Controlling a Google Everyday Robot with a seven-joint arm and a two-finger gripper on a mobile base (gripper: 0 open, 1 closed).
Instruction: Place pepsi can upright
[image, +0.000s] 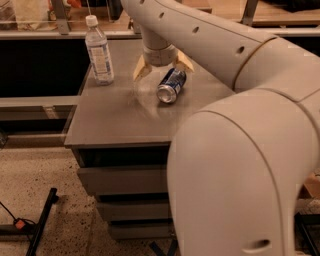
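The pepsi can (171, 86) lies on its side on the grey cabinet top (115, 120), silver end facing the camera, dark-blue body pointing away. My gripper (163, 67) hangs just above and behind the can, its two tan fingers (140, 69) spread wide, one to the left of the can and one near the can's far end. The gripper is open and holds nothing. The white arm fills the right of the view.
A clear plastic water bottle (99, 50) with a white cap stands upright at the back left of the top. Drawers (120, 180) sit below the top's front edge. A black stand leg (42, 220) lies on the speckled floor at left.
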